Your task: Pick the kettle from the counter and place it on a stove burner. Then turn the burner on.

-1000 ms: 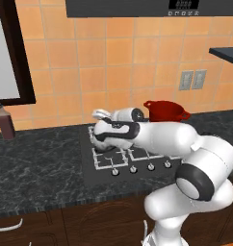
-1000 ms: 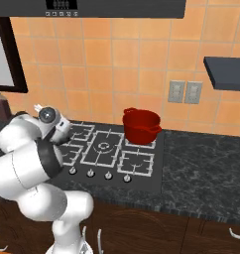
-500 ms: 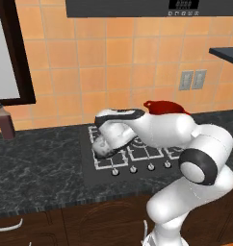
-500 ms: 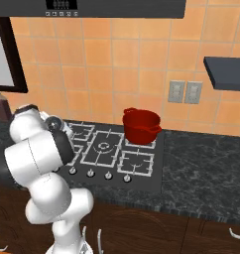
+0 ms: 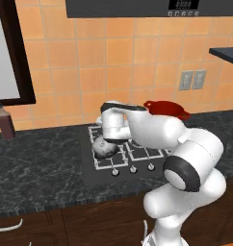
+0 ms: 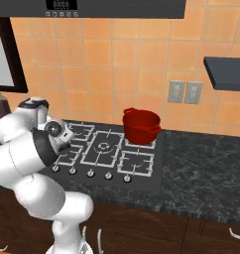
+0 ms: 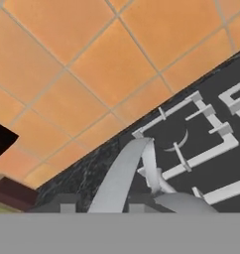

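Claw (image 7: 97, 208) is clamped on the arched handle (image 7: 123, 173) of the small squat silver-grey metal kettle (image 5: 104, 148); in hand view the two dark tips sit at the bottom w/ the grey handle band running up between them, kettle body just below.

Landmark: black five-burner cooktop (image 5: 137, 163) w/ light-grey wire grates.
- Kettle is over the cooktop's front-left square grate (image 5: 109, 161), under the white arm's wrist. Can't tell if it touches the grate or is just above it.
- Row of silver knobs (image 5: 133, 169) along the cooktop's front edge, just in front of kettle.
- Larger red pot w/ side handles (image 6: 140, 126) on the cooktop's back-right burner, well apart from kettle.
- Dark marbled stone counter (image 5: 36, 168) runs to both sides of the cooktop; dark brown bottle (image 5: 6, 122) stands on it far left, by the orange tile wall (image 5: 113, 62).
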Controlling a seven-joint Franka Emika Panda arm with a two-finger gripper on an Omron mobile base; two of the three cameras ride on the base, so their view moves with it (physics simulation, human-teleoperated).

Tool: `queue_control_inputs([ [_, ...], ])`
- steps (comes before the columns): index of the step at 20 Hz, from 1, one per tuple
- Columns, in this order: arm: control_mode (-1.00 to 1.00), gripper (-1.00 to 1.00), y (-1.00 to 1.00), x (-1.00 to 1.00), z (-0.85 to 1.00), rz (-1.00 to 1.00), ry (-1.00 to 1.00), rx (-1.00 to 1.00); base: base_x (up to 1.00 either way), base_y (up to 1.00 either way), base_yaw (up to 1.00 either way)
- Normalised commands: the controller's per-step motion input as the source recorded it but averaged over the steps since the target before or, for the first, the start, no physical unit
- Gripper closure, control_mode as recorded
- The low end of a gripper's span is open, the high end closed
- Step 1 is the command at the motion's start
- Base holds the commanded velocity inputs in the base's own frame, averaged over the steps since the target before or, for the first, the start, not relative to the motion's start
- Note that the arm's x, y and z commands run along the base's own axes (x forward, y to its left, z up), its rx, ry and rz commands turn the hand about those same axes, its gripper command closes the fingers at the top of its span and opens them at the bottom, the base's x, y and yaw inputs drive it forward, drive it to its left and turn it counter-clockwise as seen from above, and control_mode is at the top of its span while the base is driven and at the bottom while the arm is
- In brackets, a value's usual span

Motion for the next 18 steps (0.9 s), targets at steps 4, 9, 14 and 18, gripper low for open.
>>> queue_control_inputs([
  [4, -1.00, -1.00, 0.00, 0.00, 0.00, 0.00, 0.02, -0.04, 0.00, 0.00, 0.00],
  [9, -1.00, -1.00, -0.04, -0.02, 0.03, 0.00, 0.01, -0.01, 0.00, 0.00, 0.00],
  [14, -1.00, -1.00, -0.46, -0.22, 0.22, -0.03, 0.18, 0.00, 0.00, 0.00, 0.00],
  [18, -1.00, -1.00, -0.54, -0.16, 0.19, -0.04, 0.32, -0.01, 0.00, 0.00, 0.00],
])
